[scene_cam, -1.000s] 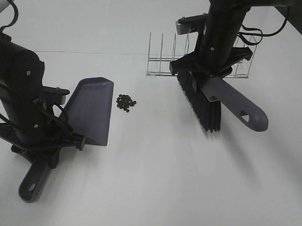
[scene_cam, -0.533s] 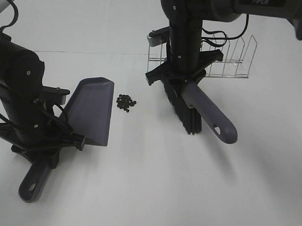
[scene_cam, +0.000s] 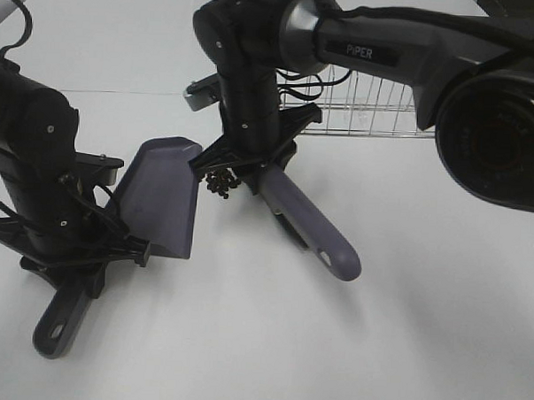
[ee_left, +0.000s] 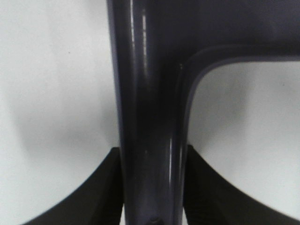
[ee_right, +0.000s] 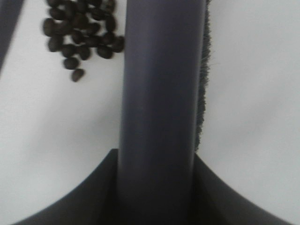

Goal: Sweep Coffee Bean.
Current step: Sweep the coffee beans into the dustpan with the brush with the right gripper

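Observation:
A small heap of dark coffee beans (scene_cam: 218,183) lies on the white table just right of the grey-purple dustpan (scene_cam: 161,195); the beans also show in the right wrist view (ee_right: 79,33). My left gripper (scene_cam: 78,254) is shut on the dustpan's handle (ee_left: 150,117), and the pan's mouth faces the beans. My right gripper (scene_cam: 251,159) is shut on the grey-purple brush (scene_cam: 306,224), whose handle (ee_right: 159,108) fills the right wrist view. The brush head sits right beside the beans, mostly hidden under the arm; its bristles (ee_right: 204,70) show on the far side of the handle.
A clear wire rack (scene_cam: 368,111) stands at the back behind the right arm. The white table (scene_cam: 402,348) runs on to the front and right. The left arm's base (scene_cam: 30,145) stands at the left edge.
My right arm has swung left with the brush, from in front of the wire rack to right beside the beans. The left arm, dustpan and beans have not moved.

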`<state>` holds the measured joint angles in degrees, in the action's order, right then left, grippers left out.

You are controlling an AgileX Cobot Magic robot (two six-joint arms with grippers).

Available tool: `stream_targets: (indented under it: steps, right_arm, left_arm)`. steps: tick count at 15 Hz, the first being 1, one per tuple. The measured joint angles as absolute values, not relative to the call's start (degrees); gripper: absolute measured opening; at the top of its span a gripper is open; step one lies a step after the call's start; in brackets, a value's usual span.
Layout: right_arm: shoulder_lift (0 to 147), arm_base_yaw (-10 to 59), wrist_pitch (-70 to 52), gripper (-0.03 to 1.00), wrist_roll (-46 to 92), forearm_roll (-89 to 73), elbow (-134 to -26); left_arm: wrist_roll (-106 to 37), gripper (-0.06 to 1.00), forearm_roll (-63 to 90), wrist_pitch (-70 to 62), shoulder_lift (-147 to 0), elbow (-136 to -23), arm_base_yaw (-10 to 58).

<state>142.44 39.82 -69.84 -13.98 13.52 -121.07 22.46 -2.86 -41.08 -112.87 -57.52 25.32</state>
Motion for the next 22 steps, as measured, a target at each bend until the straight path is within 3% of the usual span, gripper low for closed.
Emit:
stream_targets:
  steps: [4,8,13,17,18,22]
  right_arm:
    - [146.1,45.8,-70.5,0.31,-9.6,6.4,-132.6]
    - [144.8,46.4,-70.3,0.31,-9.1,7.7,-138.3]
    - [141.4,42.2,-70.4,0.31,-9.1,13.9,-137.4]
    - [140.1,38.6,-70.4,0.31,-9.2,15.9,-127.3]
    - [140.9,38.0,-70.8,0.31,-9.3,15.1,-123.1]
    - [143.2,39.4,-69.5,0.31,-8.5,7.0,-122.9]
  left_arm:
    - [22.5,0.34,-2.9,-41.1,-112.9,-57.5,25.3]
    - [22.5,0.34,-2.9,-41.1,-112.9,-57.5,25.3]
    - [22.5,0.34,-2.9,-41.1,-112.9,-57.5,25.3]
    - [22.5,0.34,-2.9,-41.1,-112.9,-57.5,25.3]
    - [22.3,0.34,-2.9,-41.1,-112.9,-57.5,25.3]
    - [21.7,0.34,-2.8,-41.0,-112.9,-57.5,25.3]
